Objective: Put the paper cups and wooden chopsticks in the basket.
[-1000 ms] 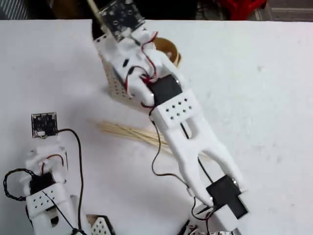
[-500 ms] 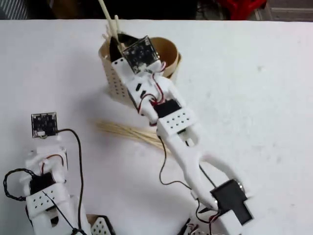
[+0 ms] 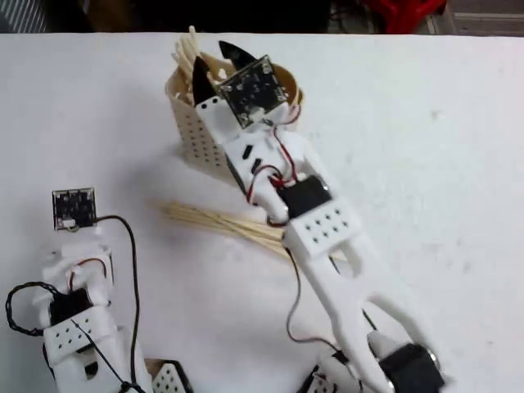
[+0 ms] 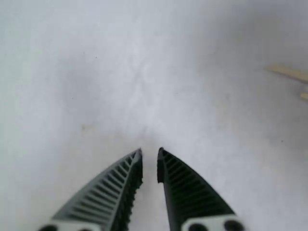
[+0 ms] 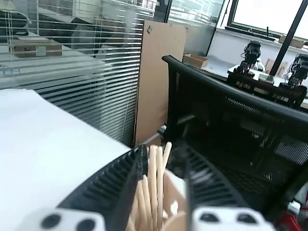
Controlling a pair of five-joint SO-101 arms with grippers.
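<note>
A cream perforated basket (image 3: 196, 135) stands at the far middle of the table. Several wooden chopsticks (image 3: 187, 51) stand upright in it, and a brown paper cup (image 3: 285, 82) sits in its right side. My right gripper (image 3: 218, 67) hangs open just above the basket's rim. In the right wrist view the chopsticks (image 5: 155, 183) rise between the spread fingers of my right gripper (image 5: 161, 151), touching neither. A loose bundle of chopsticks (image 3: 214, 221) lies flat on the table in front of the basket. My left gripper (image 4: 149, 153) hovers slightly open over bare white table at the near left.
The right arm (image 3: 327, 246) stretches diagonally from the near right edge across the end of the loose bundle. The left arm (image 3: 74, 311) with its cables sits folded in the near left corner. The chopstick tips (image 4: 288, 73) show beyond my left gripper.
My right gripper has opened and drawn back toward the near right. The chopstick it held over the basket now stands inside it. The left arm has not moved.
</note>
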